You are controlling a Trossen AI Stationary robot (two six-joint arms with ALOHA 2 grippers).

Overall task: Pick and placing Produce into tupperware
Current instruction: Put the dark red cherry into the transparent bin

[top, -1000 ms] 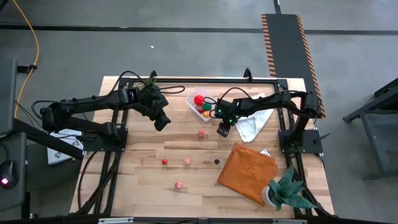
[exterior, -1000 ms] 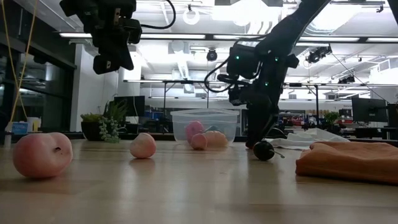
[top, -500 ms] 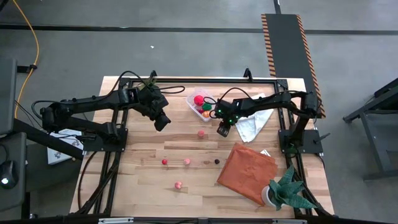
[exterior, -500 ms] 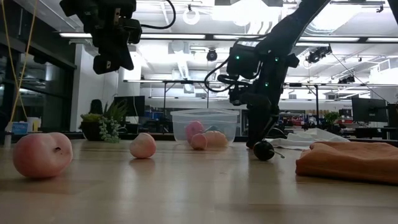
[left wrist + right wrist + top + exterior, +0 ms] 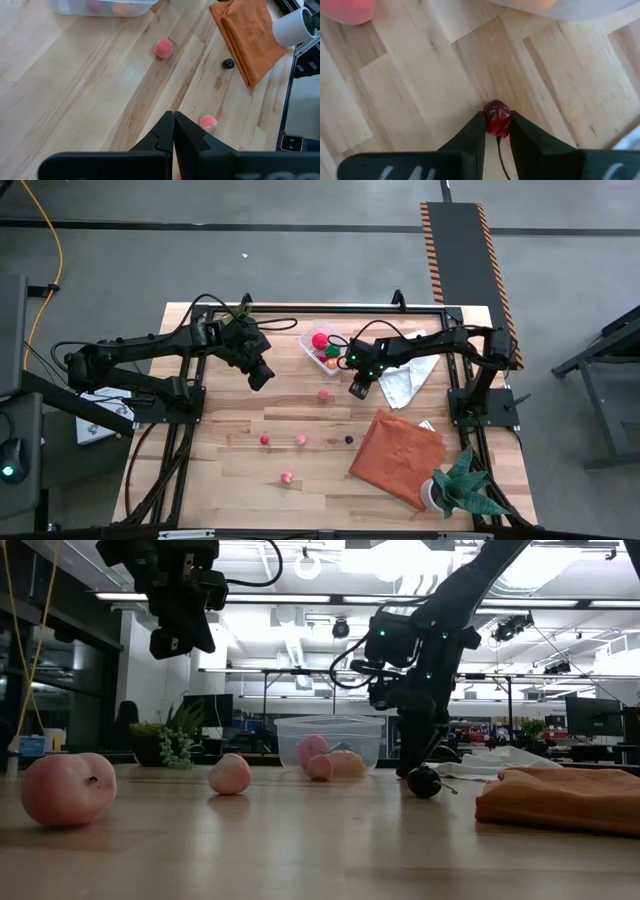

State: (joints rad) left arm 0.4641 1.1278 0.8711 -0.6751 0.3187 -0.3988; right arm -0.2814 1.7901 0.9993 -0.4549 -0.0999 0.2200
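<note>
Your right gripper (image 5: 497, 131) is clamped on a small dark-red fruit (image 5: 497, 117) low at the worktop (image 5: 230, 450), just beside the clear container (image 5: 322, 352), ready to lift it in. Your left gripper (image 5: 173, 131) waits raised, fingers together.

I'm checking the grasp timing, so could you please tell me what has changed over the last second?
The right tool has closed its fingers onto a small dark red piece of produce on the table beside the tupperware. The left tool stayed shut and raised, and the loose produce did not move.
</note>
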